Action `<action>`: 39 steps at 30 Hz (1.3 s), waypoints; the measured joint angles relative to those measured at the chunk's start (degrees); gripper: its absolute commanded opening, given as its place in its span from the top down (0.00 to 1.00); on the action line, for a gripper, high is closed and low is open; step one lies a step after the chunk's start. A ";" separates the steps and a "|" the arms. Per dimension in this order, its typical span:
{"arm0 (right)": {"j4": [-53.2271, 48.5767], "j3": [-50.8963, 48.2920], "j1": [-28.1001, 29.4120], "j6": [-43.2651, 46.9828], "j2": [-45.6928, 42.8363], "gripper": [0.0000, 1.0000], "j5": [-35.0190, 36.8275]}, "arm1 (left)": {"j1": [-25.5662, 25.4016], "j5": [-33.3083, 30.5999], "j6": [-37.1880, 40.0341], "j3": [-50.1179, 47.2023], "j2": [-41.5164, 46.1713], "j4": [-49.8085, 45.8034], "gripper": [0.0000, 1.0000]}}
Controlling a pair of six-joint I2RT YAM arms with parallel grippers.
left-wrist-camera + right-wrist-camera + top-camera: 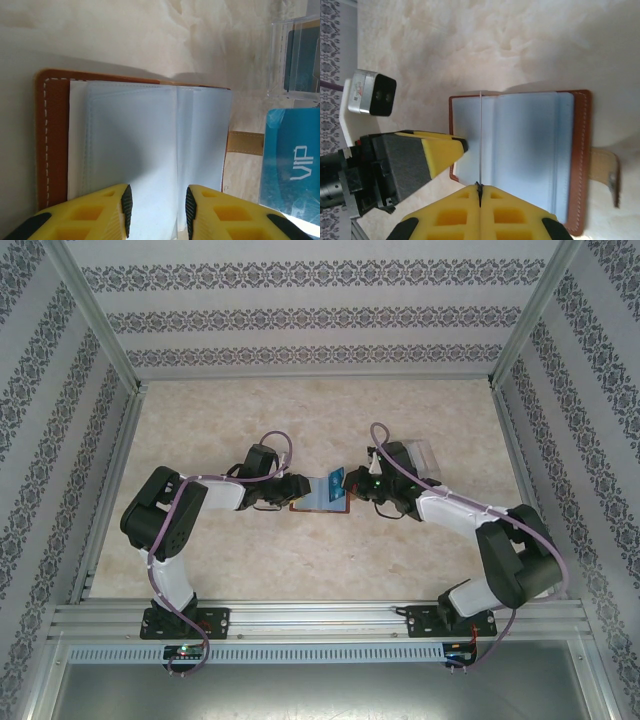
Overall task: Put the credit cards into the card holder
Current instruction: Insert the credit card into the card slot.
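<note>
Now inserting: pinching credit card point(292, 160) in right hand point(480, 189), steadying card holder point(125, 140) under spread left hand point(156, 200); next, align edge with sleeve.

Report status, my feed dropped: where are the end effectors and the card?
Left end effector open over open holder. Right end effector shut on blue card above it. Clear case beside, not blocking.
</note>
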State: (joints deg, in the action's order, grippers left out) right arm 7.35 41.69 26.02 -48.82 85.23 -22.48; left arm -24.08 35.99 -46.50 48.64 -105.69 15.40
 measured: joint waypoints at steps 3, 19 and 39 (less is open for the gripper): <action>2.60 0.00 0.04 -0.61 2.36 1.00 0.07 | -0.22 -0.13 0.00 0.04 -0.02 0.04 0.63; 12.81 -3.08 2.01 -1.03 10.01 1.00 -0.28 | -0.85 -0.66 0.00 0.13 0.00 0.04 0.63; 24.68 -4.85 2.75 -6.38 15.17 1.00 -0.59 | -1.18 -2.86 -0.02 -1.92 2.71 -1.33 0.60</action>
State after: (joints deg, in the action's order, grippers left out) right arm 32.03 36.84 28.77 -55.20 100.40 -23.07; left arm -25.26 33.12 -46.52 46.72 -102.98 14.06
